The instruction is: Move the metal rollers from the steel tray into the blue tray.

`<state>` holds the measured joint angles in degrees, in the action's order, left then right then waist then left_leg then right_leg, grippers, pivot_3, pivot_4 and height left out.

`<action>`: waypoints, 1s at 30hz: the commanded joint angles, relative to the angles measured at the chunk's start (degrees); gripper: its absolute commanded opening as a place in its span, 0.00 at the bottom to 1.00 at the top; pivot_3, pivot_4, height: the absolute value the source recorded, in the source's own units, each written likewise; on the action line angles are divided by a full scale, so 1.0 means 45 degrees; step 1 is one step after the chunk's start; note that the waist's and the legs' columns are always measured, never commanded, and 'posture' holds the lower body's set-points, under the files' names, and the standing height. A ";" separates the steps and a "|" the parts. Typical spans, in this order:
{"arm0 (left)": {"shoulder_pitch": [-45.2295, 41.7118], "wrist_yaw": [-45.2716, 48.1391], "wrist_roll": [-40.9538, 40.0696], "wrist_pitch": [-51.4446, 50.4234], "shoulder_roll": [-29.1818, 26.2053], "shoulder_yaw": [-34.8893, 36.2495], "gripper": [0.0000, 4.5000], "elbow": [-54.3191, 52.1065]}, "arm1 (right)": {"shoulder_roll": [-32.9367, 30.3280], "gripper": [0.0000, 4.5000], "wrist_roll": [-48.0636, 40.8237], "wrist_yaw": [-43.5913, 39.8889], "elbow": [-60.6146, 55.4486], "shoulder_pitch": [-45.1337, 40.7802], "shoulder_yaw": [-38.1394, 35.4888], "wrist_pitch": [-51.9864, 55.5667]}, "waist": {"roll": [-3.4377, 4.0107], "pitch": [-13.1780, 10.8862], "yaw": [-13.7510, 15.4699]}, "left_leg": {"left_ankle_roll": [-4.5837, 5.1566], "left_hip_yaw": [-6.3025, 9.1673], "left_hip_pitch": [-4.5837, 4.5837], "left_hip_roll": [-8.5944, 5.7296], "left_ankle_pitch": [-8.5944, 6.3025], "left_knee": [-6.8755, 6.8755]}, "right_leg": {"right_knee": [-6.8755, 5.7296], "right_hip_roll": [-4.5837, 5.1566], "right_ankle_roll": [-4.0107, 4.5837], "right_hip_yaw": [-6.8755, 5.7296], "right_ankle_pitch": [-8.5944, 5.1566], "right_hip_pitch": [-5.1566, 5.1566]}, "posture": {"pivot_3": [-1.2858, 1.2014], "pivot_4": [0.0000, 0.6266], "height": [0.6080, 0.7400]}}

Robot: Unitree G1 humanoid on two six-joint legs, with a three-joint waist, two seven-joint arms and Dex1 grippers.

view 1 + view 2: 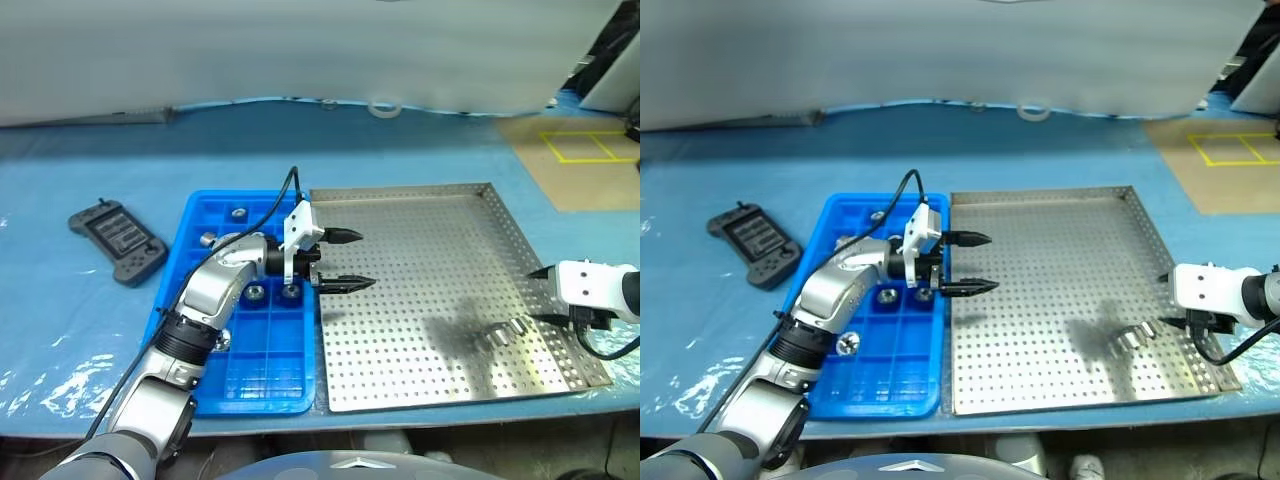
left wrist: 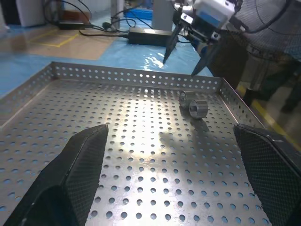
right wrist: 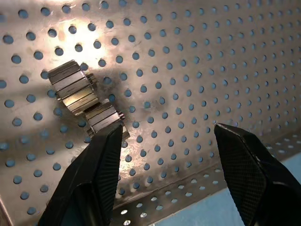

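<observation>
The steel tray [image 1: 420,215] lies right of the blue tray [image 1: 205,215] on the table. Two metal rollers [image 1: 505,333] rest side by side near the steel tray's front right corner, also clear in the right wrist view [image 3: 77,92]. Several more metal rollers [image 1: 238,212] sit in compartments of the blue tray. My left gripper [image 1: 362,260] is open and empty, level over the steel tray's left edge and pointing right. My right gripper [image 1: 1165,300] is open and empty, hanging tilted down just right of the two rollers, one finger [image 3: 89,174] close beside them.
A black handheld controller [image 1: 118,240] lies left of the blue tray. A roll of tape [image 1: 384,108] sits at the table's far edge. A yellow square [image 1: 585,147] marks the brown surface at the far right. Blue sheeting covers the table.
</observation>
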<state>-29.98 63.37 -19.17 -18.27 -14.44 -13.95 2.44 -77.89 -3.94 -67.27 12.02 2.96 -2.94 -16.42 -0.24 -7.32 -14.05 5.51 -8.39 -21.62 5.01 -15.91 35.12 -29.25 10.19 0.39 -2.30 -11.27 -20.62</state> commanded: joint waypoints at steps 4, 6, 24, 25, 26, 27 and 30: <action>0.0552 -0.0187 -0.0182 0.0109 -0.0179 0.0062 1.00 -0.0598 | -0.0925 0.72 0.0625 -0.1891 0.1154 -0.0045 0.0429 -0.1483 | -0.0002 0.0002 0.0738 | 0.0009 -0.0009 0.0016 -0.0002 -0.0001 0.0005 | -0.0135 -0.0007 0.0218 0.0032 -0.0078 -0.0042 | 0.39 0.24 1.00; 0.0664 -0.0210 -0.0170 0.0240 -0.0195 0.0079 1.00 -0.0544 | -0.0913 0.72 0.0600 -0.2104 0.1180 -0.0058 0.0439 -0.1563 | -0.0005 0.0004 0.1025 | 0.0013 -0.0014 0.0021 0.0000 0.0002 0.0010 | -0.0160 -0.0014 0.0245 0.0042 -0.0062 -0.0052 | 0.39 0.24 1.00; 0.0866 -0.0322 0.0208 0.1529 -0.0261 0.0019 1.00 0.0513 | -0.0387 0.72 0.0595 -0.1796 0.0193 0.0287 0.0331 -0.1171 | -0.0091 0.0019 0.2249 | -0.0016 -0.0054 0.0124 0.0184 0.0042 0.0015 | -0.0207 -0.0216 0.0406 0.0147 -0.0079 -0.0041 | 0.41 0.24 1.00; 0.0835 -0.0363 0.0225 0.1553 -0.0220 0.0000 1.00 0.0537 | -0.0250 0.72 -0.0303 -0.2093 -0.0253 0.0239 0.0011 -0.0170 | -0.0086 0.0019 0.2252 | -0.0018 -0.0058 0.0127 0.0184 0.0044 0.0015 | -0.0243 -0.0215 0.0423 0.0155 -0.0089 -0.0053 | 0.41 0.24 1.00; 0.0803 -0.0410 0.0224 0.1529 -0.0183 -0.0017 1.00 0.0511 | -0.0180 0.72 -0.0882 -0.2275 -0.0530 0.0143 -0.0241 0.0557 | -0.0087 0.0018 0.2257 | -0.0021 -0.0059 0.0136 0.0184 0.0046 0.0014 | -0.0301 -0.0215 0.0474 0.0160 -0.0120 -0.0065 | 0.41 0.24 1.00; 0.0767 -0.0459 0.0223 0.1499 -0.0143 -0.0028 1.00 0.0475 | -0.0168 0.72 -0.1168 -0.2349 -0.0607 -0.0003 -0.0454 0.1010 | -0.0086 0.0018 0.2257 | -0.0022 -0.0060 0.0152 0.0184 0.0046 0.0015 | -0.0321 -0.0215 0.0522 0.0165 -0.0149 -0.0068 | 0.41 0.24 1.00; 0.0697 -0.0549 0.0218 0.1365 -0.0076 -0.0020 1.00 0.0358 | -0.0405 0.72 -0.1885 -0.2835 -0.0783 0.0294 -0.1214 0.2694 | -0.0087 0.0018 0.2281 | -0.0052 -0.0057 0.0167 0.0200 0.0064 0.0007 | -0.0335 -0.0222 0.0527 0.0165 -0.0152 -0.0068 | 0.41 0.24 1.00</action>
<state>-26.06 61.07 -17.93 -12.42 -14.77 -14.19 5.86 -78.48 -9.62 -78.33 9.21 3.63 -5.14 -8.68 -0.63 -7.24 -3.79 5.20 -8.63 -20.87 5.92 -15.58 35.12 -30.76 9.18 2.77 -1.58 -11.96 -20.92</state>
